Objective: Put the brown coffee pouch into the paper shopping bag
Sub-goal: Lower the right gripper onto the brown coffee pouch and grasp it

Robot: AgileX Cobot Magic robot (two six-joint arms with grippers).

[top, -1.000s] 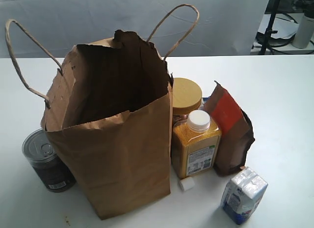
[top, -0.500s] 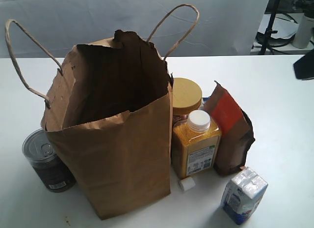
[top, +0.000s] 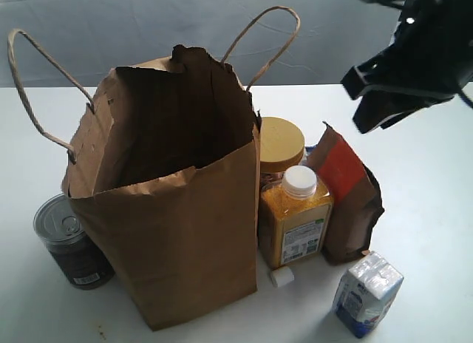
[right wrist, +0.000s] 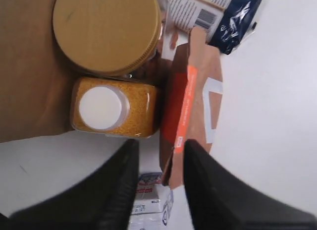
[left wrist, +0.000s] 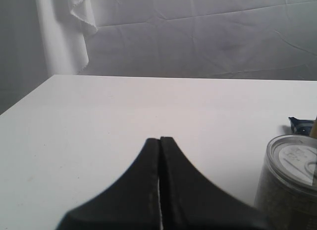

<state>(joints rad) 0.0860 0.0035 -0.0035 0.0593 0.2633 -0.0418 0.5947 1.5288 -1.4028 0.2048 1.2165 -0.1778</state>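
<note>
The brown coffee pouch point(top: 347, 202) stands upright on the white table to the right of the yellow bottle, its red-orange label facing up-left. The right wrist view looks down on the brown coffee pouch point(right wrist: 195, 101) and its folded top. The tall tan paper shopping bag point(top: 177, 210) stands open at centre left, its handles raised. My right gripper point(top: 361, 103) hangs open in the air above and slightly right of the pouch, touching nothing; in the right wrist view, the right gripper point(right wrist: 161, 143) shows its jaws spread. My left gripper point(left wrist: 159, 140) is shut and empty over bare table, out of the exterior view.
A yellow bottle point(top: 294, 225) with a white cap and a tan-lidded jar point(top: 281, 143) stand between bag and pouch. A small silver-blue carton point(top: 367, 293) sits in front of the pouch. A dark can point(top: 70, 243) stands left of the bag. A blue packet point(right wrist: 237, 17) lies behind the pouch.
My right arm came into the exterior view from the right edge and moved down and left to hang above the pouch. The objects have not moved.
</note>
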